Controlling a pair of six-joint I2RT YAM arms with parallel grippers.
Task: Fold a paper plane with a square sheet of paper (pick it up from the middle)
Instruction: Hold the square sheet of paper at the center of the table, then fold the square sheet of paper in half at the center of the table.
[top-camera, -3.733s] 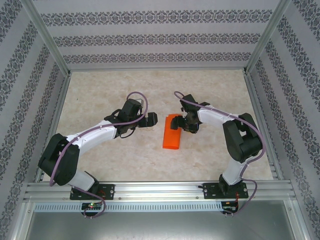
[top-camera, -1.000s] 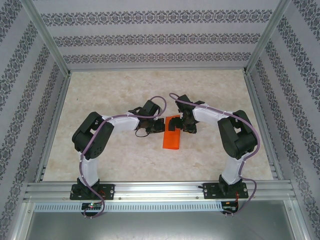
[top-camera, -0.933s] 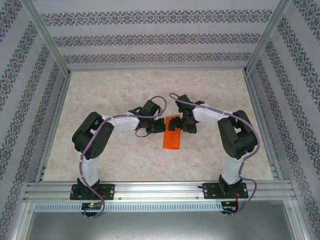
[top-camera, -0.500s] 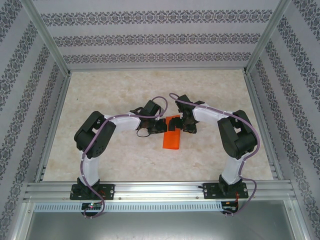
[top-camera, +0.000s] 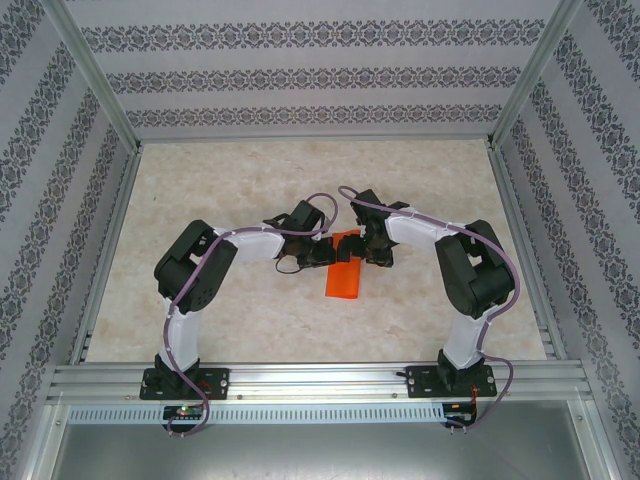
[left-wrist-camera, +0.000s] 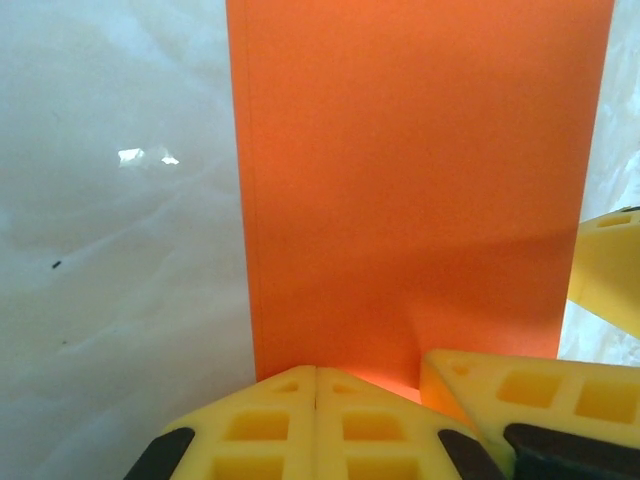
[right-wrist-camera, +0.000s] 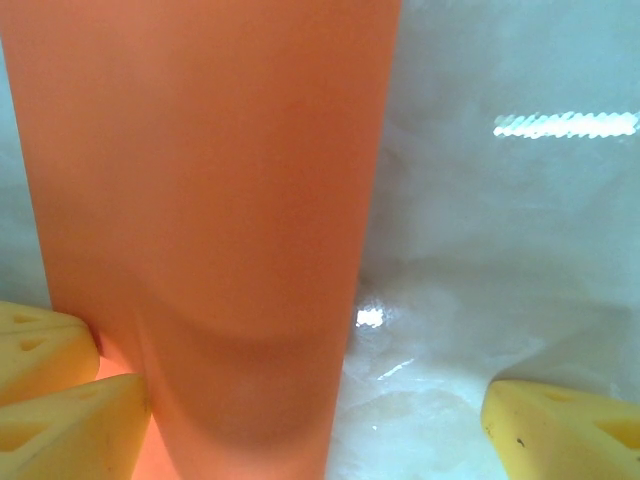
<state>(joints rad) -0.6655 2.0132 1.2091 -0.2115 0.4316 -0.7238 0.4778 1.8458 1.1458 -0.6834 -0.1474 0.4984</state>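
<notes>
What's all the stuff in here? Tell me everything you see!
sheet of paper: one, bright orange, folded into a narrow strip, flat mid-table
table: one, pale marbled beige, under everything
walls: three, white with dark patterned stripes, around the table
metal rail: one, silver, near edge
cables: two, purple, along the arms
arms: two, white and black, reaching to the paper
left gripper: yellow fingers, shut, at the paper's edge
right gripper: yellow fingers, open, over the paper's far end
</notes>
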